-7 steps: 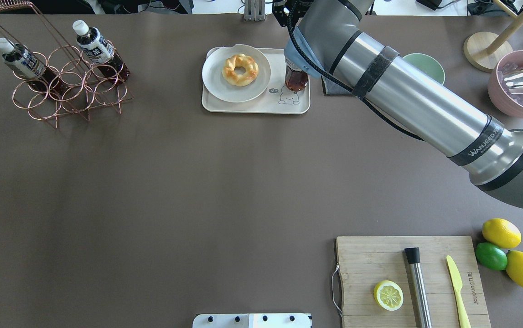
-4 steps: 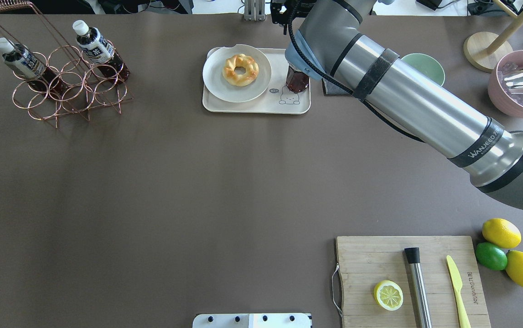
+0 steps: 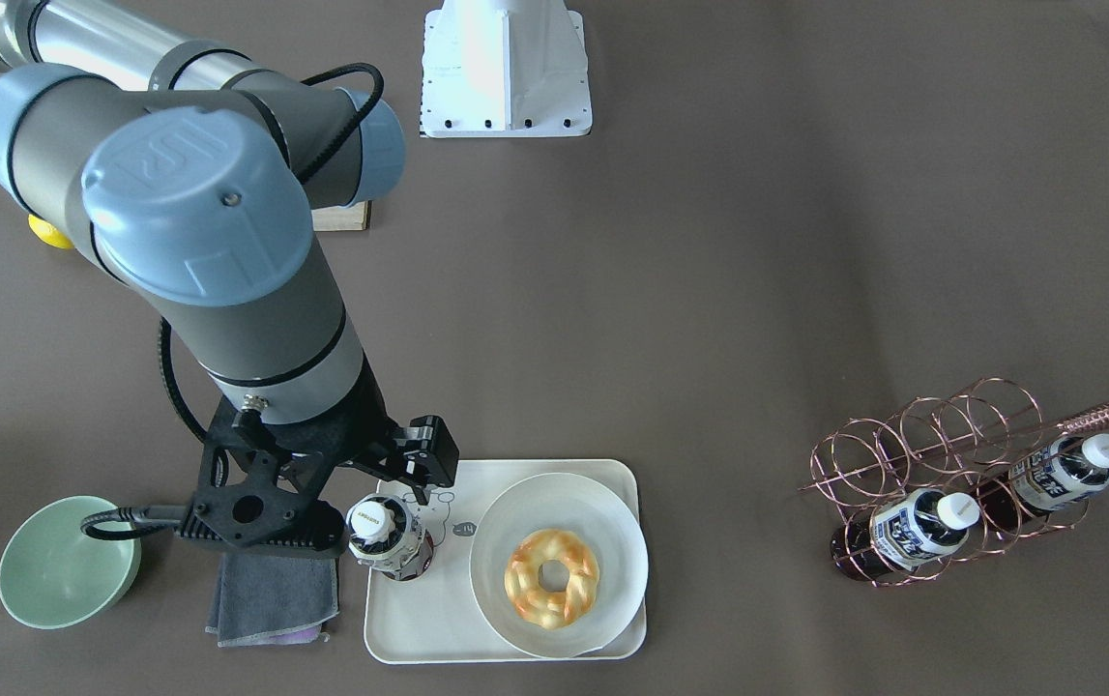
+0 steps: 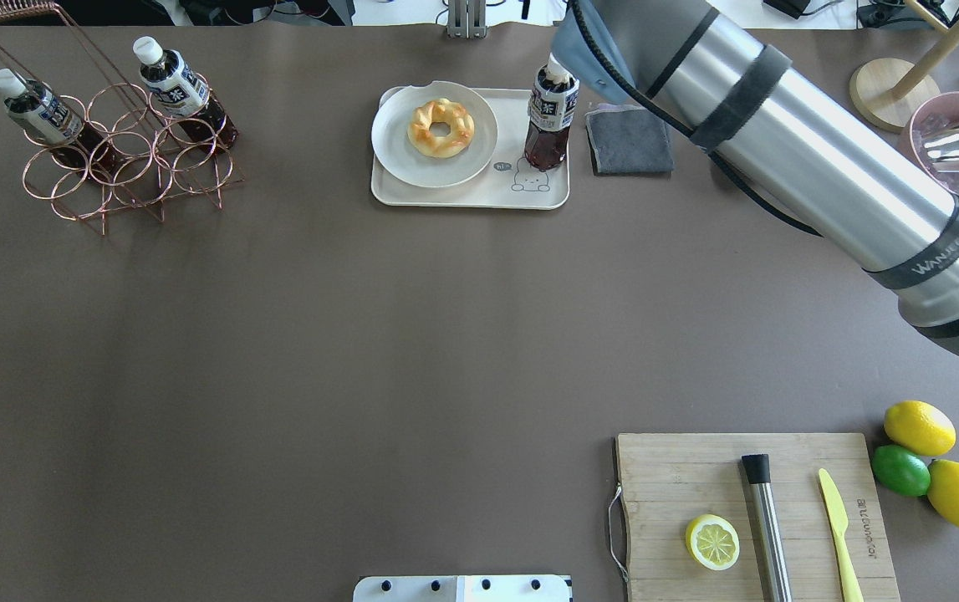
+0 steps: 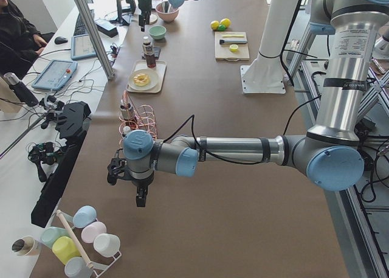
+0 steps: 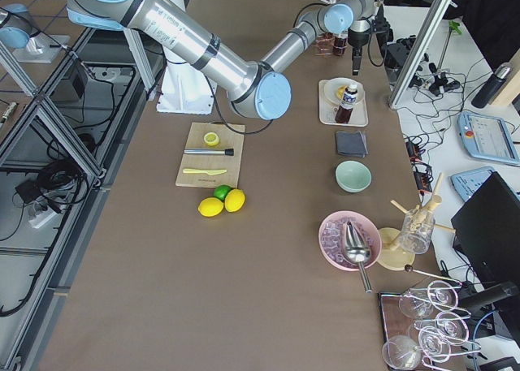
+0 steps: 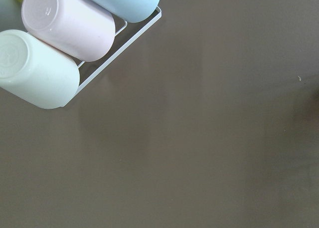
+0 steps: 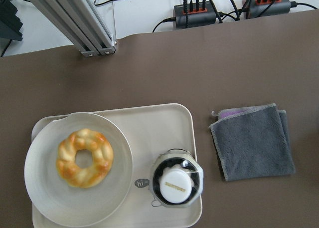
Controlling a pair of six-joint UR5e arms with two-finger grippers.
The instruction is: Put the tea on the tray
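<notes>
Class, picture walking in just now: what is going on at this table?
The tea stands upright on the tray, beside the plate with the doughnut. The right gripper hangs above it without touching it, so the placing looks done.

The right arm (image 4: 822, 159) has silver tubes, grey joints and light-blue caps (image 3: 191, 208) embossed UR; a black cable (image 3: 167, 387) loops above black fingers (image 3: 426, 452), a lettered black band (image 4: 930, 255) farther up.
</notes>
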